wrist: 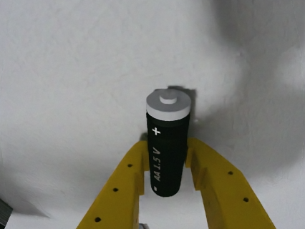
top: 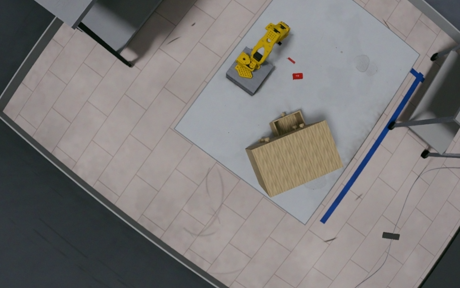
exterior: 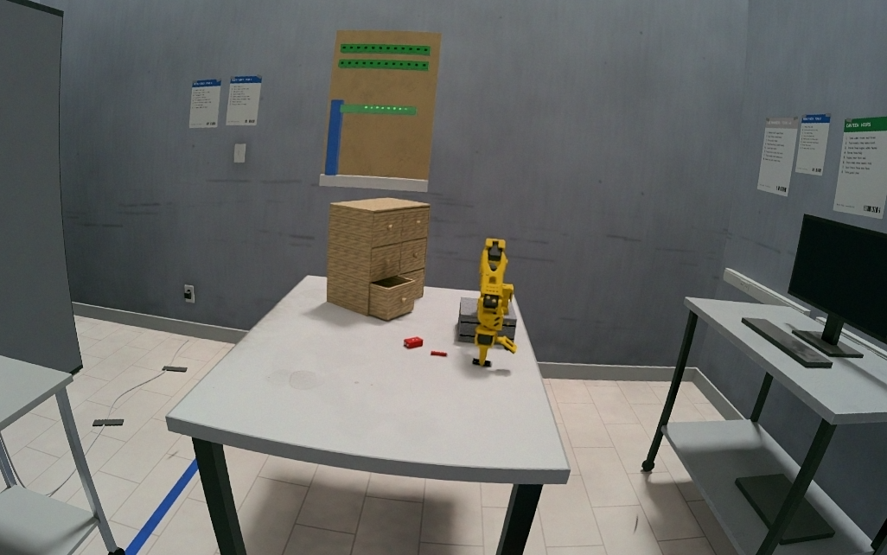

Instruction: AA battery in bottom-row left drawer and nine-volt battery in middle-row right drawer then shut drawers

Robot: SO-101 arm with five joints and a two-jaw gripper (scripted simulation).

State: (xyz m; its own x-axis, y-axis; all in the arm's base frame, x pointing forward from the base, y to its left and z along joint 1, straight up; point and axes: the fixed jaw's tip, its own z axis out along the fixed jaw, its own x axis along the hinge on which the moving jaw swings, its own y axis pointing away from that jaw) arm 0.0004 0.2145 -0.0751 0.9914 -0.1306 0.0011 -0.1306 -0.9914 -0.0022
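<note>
From above, the yellow robot gripper (top: pixel 280 29) (exterior: pixel 482 358) (wrist: pixel 167 154) was by the long edge of the pale grey table (top: pixel 339 88) (exterior: pixel 366 425), with its base (top: pixel 237 79) (exterior: pixel 467 320). The brown wooden chest (top: pixel 298 156) (exterior: pixel 349 255) sat near a corner. Its little wooden drawer (top: pixel 300 115) (exterior: pixel 392 302) was out, likely to let a battery drop in.

From outside, the gripper was low near the right edge.

Up close, it squeezed the black, round AA battery (wrist: pixel 168 143) by both sides, probably so it wouldn't roll. I couldn't spot the nine-volt battery for sure.

Battery (wrist: pixel 167 154) — black, silver-capped, white lettering; fingers — plain yellow.
</note>
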